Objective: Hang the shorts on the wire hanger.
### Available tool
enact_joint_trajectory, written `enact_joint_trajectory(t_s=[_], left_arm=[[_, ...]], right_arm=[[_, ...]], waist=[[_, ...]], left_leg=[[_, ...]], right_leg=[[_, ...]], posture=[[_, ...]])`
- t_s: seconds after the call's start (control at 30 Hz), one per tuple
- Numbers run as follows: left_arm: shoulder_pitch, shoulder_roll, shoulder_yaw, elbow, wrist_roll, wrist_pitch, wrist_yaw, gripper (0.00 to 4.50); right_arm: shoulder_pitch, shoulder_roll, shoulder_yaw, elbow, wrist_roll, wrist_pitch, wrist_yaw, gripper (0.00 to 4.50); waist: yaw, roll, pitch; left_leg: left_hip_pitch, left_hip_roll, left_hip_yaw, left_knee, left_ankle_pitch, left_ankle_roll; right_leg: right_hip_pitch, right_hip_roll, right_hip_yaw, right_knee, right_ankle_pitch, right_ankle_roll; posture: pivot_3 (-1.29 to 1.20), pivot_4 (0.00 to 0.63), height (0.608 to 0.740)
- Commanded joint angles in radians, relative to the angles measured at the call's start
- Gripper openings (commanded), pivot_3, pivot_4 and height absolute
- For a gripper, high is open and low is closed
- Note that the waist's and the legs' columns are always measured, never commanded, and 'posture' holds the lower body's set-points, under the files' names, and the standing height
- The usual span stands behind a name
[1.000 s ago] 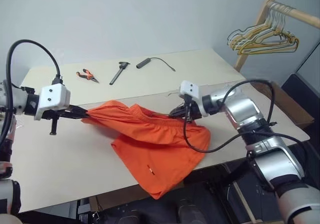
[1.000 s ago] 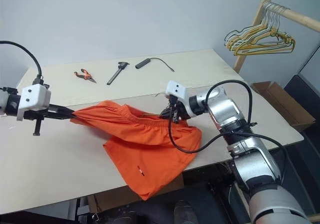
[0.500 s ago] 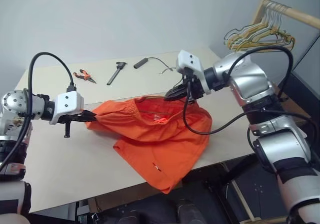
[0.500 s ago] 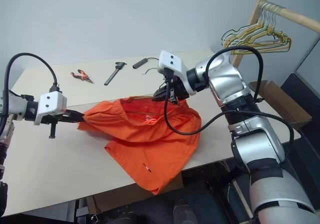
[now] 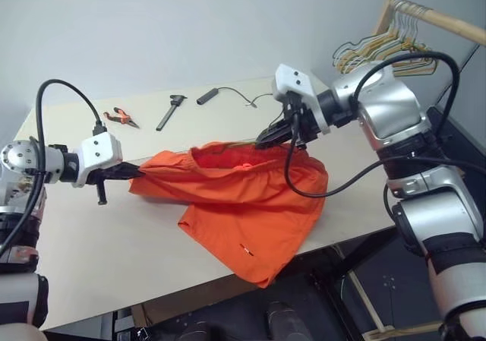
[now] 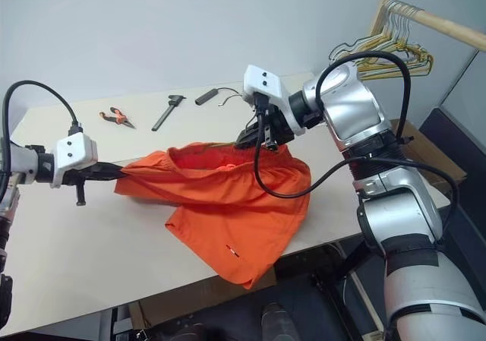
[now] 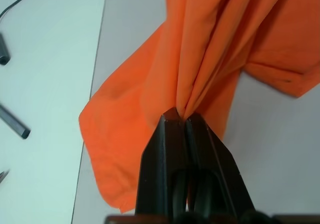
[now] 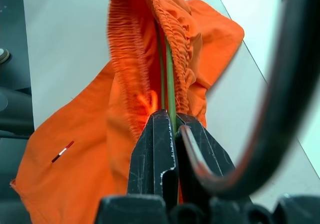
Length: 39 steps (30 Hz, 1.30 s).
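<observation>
On my left, the left end effector point(image 5: 135, 173) is clamped tight on a bunched end of the shorts point(image 5: 243, 197), about where it was a second ago. The shorts stretch across the table point(image 5: 91, 242), one leg drooping over the near edge. My right end effector point(image 5: 263, 140) has climbed since then, lifting the waistband off the table; it is pinched shut on the wire hanger point(image 8: 169, 79). The right wrist view shows that olive wire running inside the gathered waistband; from the head views I can barely trace it. Most of the hanger is buried in fabric.
</observation>
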Motion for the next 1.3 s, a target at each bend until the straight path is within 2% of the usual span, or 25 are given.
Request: enact_joint_trajectory(t_s=[0.03, 0.17, 0.27, 0.37, 0.47, 0.53, 0.6, 0.73, 0.87, 1.03, 1.3], left_arm=[[-0.02, -0.02, 0.031, -0.138, -0.097, 0.107, -0.022, 0.66], [-0.061, -0.053, 0.052, -0.181, -0.151, 0.228, 0.009, 1.93], [-0.069, -0.045, 0.051, -0.171, -0.151, 0.247, 0.006, 2.9], [-0.034, -0.007, 0.062, -0.199, -0.185, 0.226, -0.084, 3.83], [0.009, 0.039, 0.094, -0.296, -0.293, 0.226, -0.199, 3.83], [0.025, 0.069, 0.097, -0.38, -0.403, 0.261, -0.216, 3.83], [-0.008, 0.023, 0.094, -0.445, -0.438, 0.294, -0.195, 3.83], [-0.073, -0.092, -0.024, -0.461, -0.251, 0.208, -0.072, 3.83], [-0.136, -0.178, -0.115, -0.341, -0.072, 0.082, 0.011, 3.83], [-0.196, -0.219, -0.144, -0.224, -0.006, 0.041, 0.043, 3.83], [-0.233, -0.262, -0.175, -0.087, 0.071, -0.02, 0.067, 3.83]], right_arm=[[-0.025, 0.003, -0.003, -0.025, -0.01, 0.019, -0.008, 0.0], [-0.016, 0.001, 0.007, -0.039, -0.017, 0.022, -0.005, 0.0], [-0.009, 0.0, 0.008, -0.05, -0.018, 0.027, -0.005, 0.0], [-0.009, -0.003, 0.007, -0.056, -0.019, 0.039, -0.009, 0.0], [-0.014, -0.007, 0.006, -0.052, -0.024, 0.051, -0.016, 0.0], [-0.015, -0.008, 0.008, -0.051, -0.028, 0.053, -0.02, 0.0], [-0.016, -0.008, 0.009, -0.049, -0.028, 0.053, -0.022, 0.0], [-0.024, -0.001, 0.014, -0.042, -0.031, 0.045, -0.019, 0.0], [-0.035, 0.005, 0.02, -0.036, -0.033, 0.038, -0.014, 0.0], [-0.04, 0.009, 0.019, -0.038, -0.031, 0.033, -0.011, 0.0], [-0.035, 0.006, 0.015, -0.055, -0.02, 0.037, 0.001, 0.0]], waist=[[-0.001, 0.0, 0.0], [-0.004, 0.0, 0.0], [-0.014, 0.0, 0.0], [-0.029, 0.0, 0.0], [-0.038, 0.0, 0.0], [-0.037, 0.0, 0.0], [-0.033, 0.0, 0.0], [-0.016, 0.001, -0.001], [-0.021, 0.002, -0.002], [-0.041, 0.002, -0.002], [-0.047, 0.002, -0.002]], left_leg=[[0.0, 0.0, 0.0, 0.0, 0.0, 0.0], [0.0, 0.0, -0.001, 0.0, 0.0, 0.0], [0.0, 0.0, -0.001, 0.0, 0.0, 0.0], [0.0, 0.0, -0.001, 0.0, 0.0, 0.0], [0.0, 0.0, -0.001, -0.001, 0.0, 0.0], [0.0, 0.0, -0.001, -0.001, 0.0, 0.0], [0.001, 0.0, -0.001, -0.001, 0.0, 0.0], [0.002, -0.002, -0.003, 0.0, 0.0, 0.0], [0.002, -0.003, -0.003, 0.0, 0.001, -0.001], [0.0, -0.003, -0.003, 0.0, 0.001, -0.001], [0.001, -0.003, -0.003, 0.0, 0.001, -0.001]], right_leg=[[0.0, 0.0, 0.0, 0.0, 0.0, 0.0], [0.0, 0.0, 0.0, 0.0, 0.0, 0.0], [0.0, 0.0, 0.0, 0.0, 0.0, 0.0], [0.0, 0.0, 0.0, 0.0, 0.0, 0.0], [0.0, 0.0, 0.0, 0.0, 0.0, 0.0], [0.0, -0.001, 0.0, -0.001, 0.0, 0.0], [0.0, -0.002, 0.0, -0.001, 0.0, 0.0], [0.004, -0.003, -0.003, -0.003, 0.0, 0.0], [0.002, -0.004, -0.003, -0.002, 0.0, 0.0], [0.001, -0.004, -0.002, -0.001, 0.0, 0.0], [0.002, -0.005, -0.003, -0.001, 0.0, 0.0]], posture=[[-0.15, 0.0, 0.74], [-0.15, 0.0, 0.74], [-0.16, 0.0, 0.74], [-0.17, 0.0, 0.74], [-0.17, 0.0, 0.74], [-0.17, 0.0, 0.74], [-0.17, 0.0, 0.74], [-0.17, 0.0, 0.74], [-0.17, 0.0, 0.74], [-0.17, 0.0, 0.74], [-0.18, 0.0, 0.74]])
